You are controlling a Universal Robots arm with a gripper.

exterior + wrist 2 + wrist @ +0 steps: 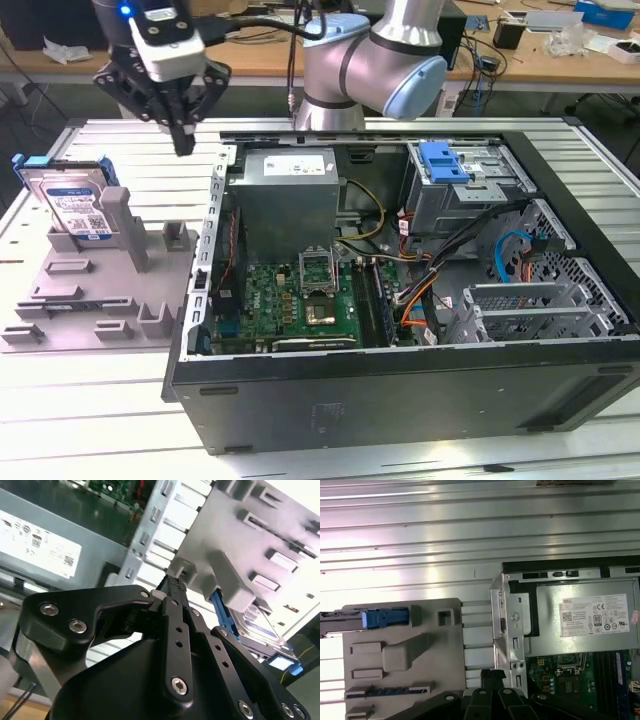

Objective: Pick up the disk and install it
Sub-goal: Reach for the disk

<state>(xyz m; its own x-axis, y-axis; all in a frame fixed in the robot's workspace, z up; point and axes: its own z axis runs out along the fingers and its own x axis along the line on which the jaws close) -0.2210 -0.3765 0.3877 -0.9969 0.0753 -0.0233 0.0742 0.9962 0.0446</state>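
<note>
disk [72, 200] in grey rack [100, 300], well apart from claw [184, 147]

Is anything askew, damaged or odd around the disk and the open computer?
Nothing stands out. The disk stands on edge, leaning, in the grey holder, which looks like its slot. The computer case lies open on its side. The gripper hangs shut and empty above the gap between them.

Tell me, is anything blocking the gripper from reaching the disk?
Nothing visible lies between them. The gripper hangs beside the case; the disk stands in the grey holder, its top edge free. The holder's post rises close beside the disk, on the exterior view's right.
</note>
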